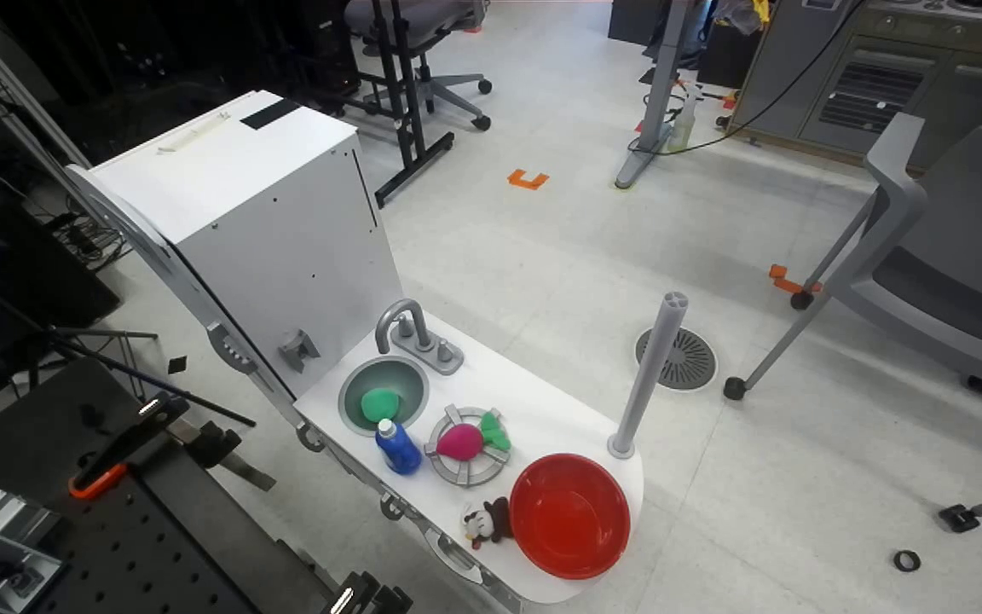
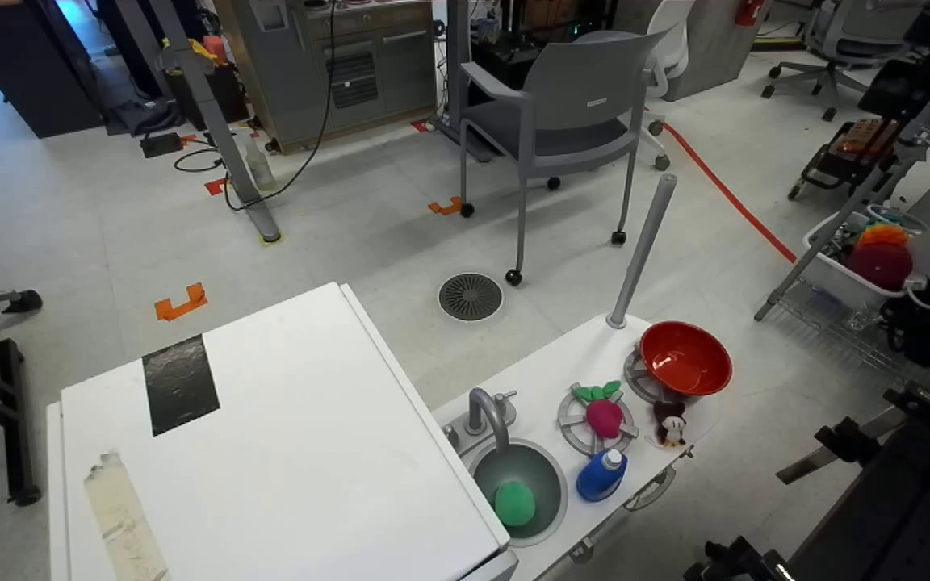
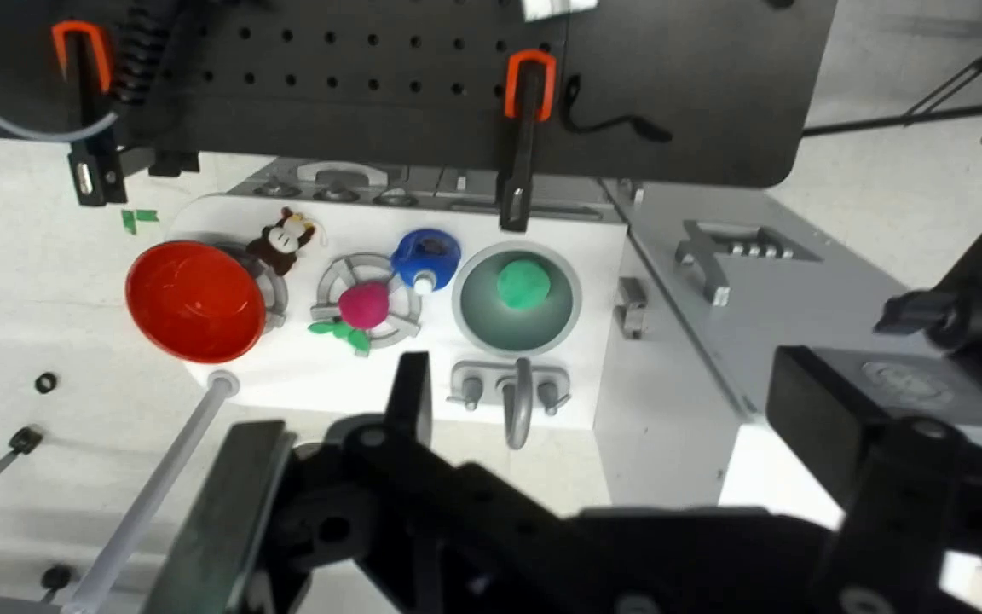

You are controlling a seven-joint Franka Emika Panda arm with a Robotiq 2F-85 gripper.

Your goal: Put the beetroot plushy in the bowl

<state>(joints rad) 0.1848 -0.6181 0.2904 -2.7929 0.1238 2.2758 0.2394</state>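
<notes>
The beetroot plushy, magenta with green leaves, lies on a grey burner ring on the white toy-kitchen counter. It shows in both exterior views. The large red bowl stands at the counter's end, empty, partly over another burner ring; it also shows in both exterior views. In the wrist view my gripper is wide open with nothing between its fingers. It is high above the counter, and the plushy and bowl lie off to its right. The gripper is out of view in both exterior views.
A blue bottle stands between the plushy and the sink, which holds a green round item. A faucet stands behind the sink. A monkey-like plush lies beside the bowl. A grey post and tall white cabinet rise from the counter.
</notes>
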